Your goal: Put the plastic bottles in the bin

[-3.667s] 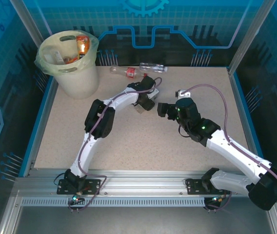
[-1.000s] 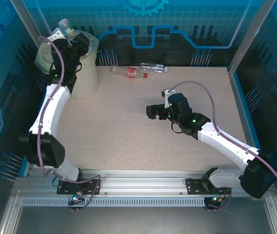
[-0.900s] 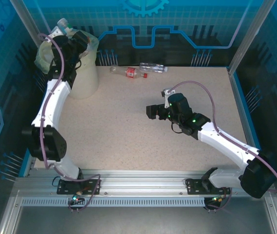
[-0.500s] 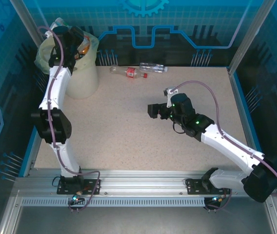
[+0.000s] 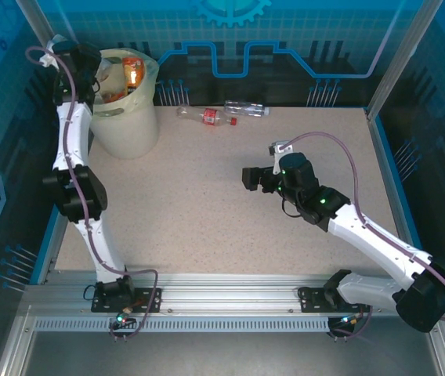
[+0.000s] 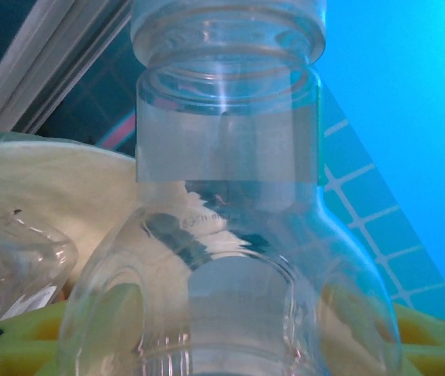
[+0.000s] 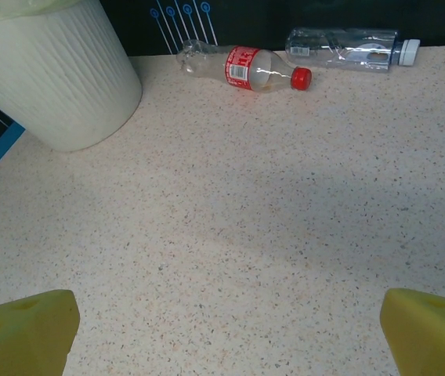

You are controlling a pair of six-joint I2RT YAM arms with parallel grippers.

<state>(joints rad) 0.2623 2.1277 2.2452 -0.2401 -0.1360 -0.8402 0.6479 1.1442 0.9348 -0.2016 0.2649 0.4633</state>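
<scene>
Standing at the far-left corner of the table (image 5: 207,227), the bin (image 5: 128,125) has not moved, but the left gripper (image 5: 81,63), over its mouth half a second ago, now hangs at its left rim with a clear bottle (image 6: 230,258) between its fingers (image 6: 27,343); whether they clamp it I cannot tell. The right gripper (image 7: 226,333), barely shifted, gapes empty. The red-labelled bottle (image 7: 246,69) and white-capped bottle (image 7: 344,45) lie unmoved along the far edge.

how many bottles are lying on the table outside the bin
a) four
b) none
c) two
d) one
c: two lie along the far edge of the table, a red-labelled bottle with a red cap and a clear bottle with a white cap, both to the right of the bin.
</scene>
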